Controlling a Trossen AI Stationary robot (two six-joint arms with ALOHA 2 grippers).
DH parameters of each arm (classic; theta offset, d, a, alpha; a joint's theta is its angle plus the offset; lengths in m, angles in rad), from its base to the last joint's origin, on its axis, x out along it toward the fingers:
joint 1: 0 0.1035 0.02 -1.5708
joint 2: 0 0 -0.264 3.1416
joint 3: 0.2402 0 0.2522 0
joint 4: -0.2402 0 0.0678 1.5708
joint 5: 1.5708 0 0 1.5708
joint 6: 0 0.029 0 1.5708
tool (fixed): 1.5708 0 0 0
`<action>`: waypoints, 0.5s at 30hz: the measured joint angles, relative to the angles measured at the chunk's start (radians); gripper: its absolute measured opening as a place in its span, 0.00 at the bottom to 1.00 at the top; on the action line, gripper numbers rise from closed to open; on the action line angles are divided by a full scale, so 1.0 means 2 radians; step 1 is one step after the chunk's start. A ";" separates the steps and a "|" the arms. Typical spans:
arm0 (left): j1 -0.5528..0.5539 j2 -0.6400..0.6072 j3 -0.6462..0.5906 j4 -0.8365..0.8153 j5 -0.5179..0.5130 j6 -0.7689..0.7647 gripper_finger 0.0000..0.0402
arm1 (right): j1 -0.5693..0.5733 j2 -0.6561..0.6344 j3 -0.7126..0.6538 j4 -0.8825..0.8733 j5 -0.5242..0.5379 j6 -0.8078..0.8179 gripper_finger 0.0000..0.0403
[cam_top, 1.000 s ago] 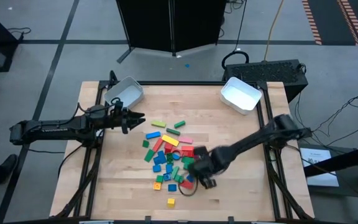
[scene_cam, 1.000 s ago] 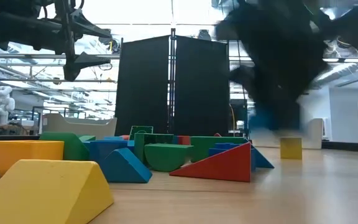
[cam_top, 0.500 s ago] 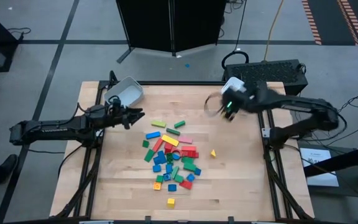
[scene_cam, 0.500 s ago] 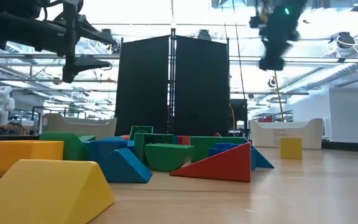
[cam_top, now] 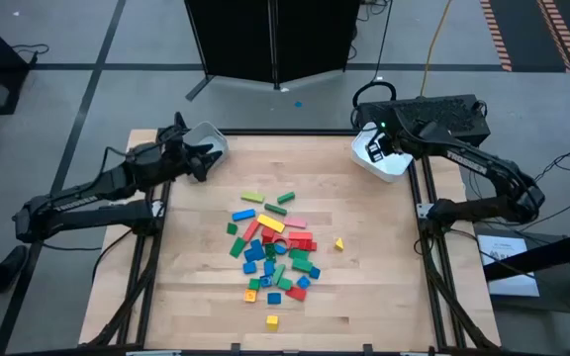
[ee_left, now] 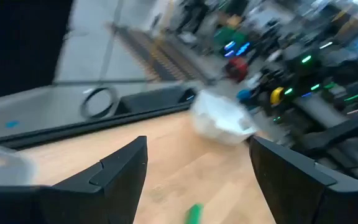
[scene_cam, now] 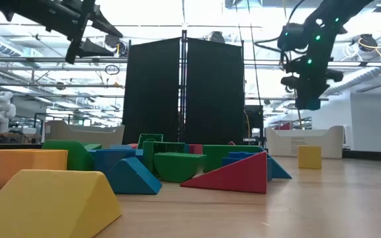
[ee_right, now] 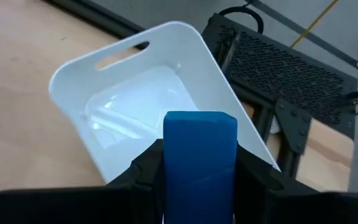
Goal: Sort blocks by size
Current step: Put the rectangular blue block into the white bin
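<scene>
Table [cam_top: 384,287]: light wood; it carries both bins and the blocks.
Right bin [cam_top: 383,150]: white, at the table's far right corner; the right wrist view shows its inside bare.
Left bin [cam_top: 199,144]: white, at the far left corner, partly under the left arm.
Pile [cam_top: 270,252]: most blocks lie loose around the table's middle, reds, blues, greens and yellows mixed; one yellow block [cam_top: 338,243] sits apart toward the right edge, another [cam_top: 272,321] near the front edge.
Right gripper [cam_top: 375,148]: over the right bin, closed on a blue block [ee_right: 199,158], which stands upright between its fingers [ee_right: 146,171].
Left gripper [cam_top: 198,160]: jaws spread wide and empty, just beside the left bin at the far left corner.
Change, right: a second ago this gripper was down at the pile's right side; half a second ago it was in the air near the far right corner; now it hangs above the bin.
Change, left: it has swung from the left edge toward the far left corner.
Meaning: one blue block is out of the pile and, I judge, about to be dropped in the right bin; nearly all the sorting remains.
</scene>
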 joint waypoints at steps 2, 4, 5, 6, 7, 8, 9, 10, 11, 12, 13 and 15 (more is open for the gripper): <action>0.012 0.015 0.031 -0.064 0.000 0.000 0.70 | -0.008 0.022 0.000 0.010 -0.009 -0.005 0.27; 0.020 0.031 0.055 -0.121 0.000 -0.001 0.70 | -0.013 0.041 0.000 0.015 -0.018 -0.011 0.27; 0.024 0.039 0.064 -0.147 0.000 -0.001 0.70 | -0.013 0.049 0.000 0.018 -0.017 -0.016 0.27; 0.027 0.046 0.071 -0.170 0.001 -0.001 0.70 | -0.013 0.056 0.000 0.019 -0.018 -0.021 0.27; 0.029 0.053 0.078 -0.188 0.001 -0.001 0.70 | -0.013 0.063 0.000 0.020 -0.018 -0.026 0.27; 0.030 0.060 0.082 -0.203 0.001 -0.001 0.70 | -0.013 0.069 0.000 0.023 -0.018 -0.029 0.27; 0.032 0.066 0.084 -0.214 0.001 -0.001 0.70 | -0.013 0.072 0.000 0.025 -0.018 -0.032 0.27; 0.032 0.071 0.085 -0.223 0.001 -0.001 0.70 | -0.013 0.075 0.000 0.027 -0.018 -0.036 0.27; 0.032 0.076 0.085 -0.229 0.001 -0.001 0.70 | -0.013 0.077 0.000 0.028 -0.018 -0.038 0.27; 0.032 0.082 0.085 -0.232 0.001 -0.001 0.70 | -0.013 0.078 0.000 0.028 -0.017 -0.041 0.27; 0.033 0.087 0.085 -0.234 0.002 -0.001 0.70 | -0.013 0.079 0.000 0.029 -0.018 -0.042 0.27; 0.035 0.097 0.085 -0.237 0.002 -0.001 0.70 | -0.013 0.078 0.000 0.037 -0.018 -0.047 0.27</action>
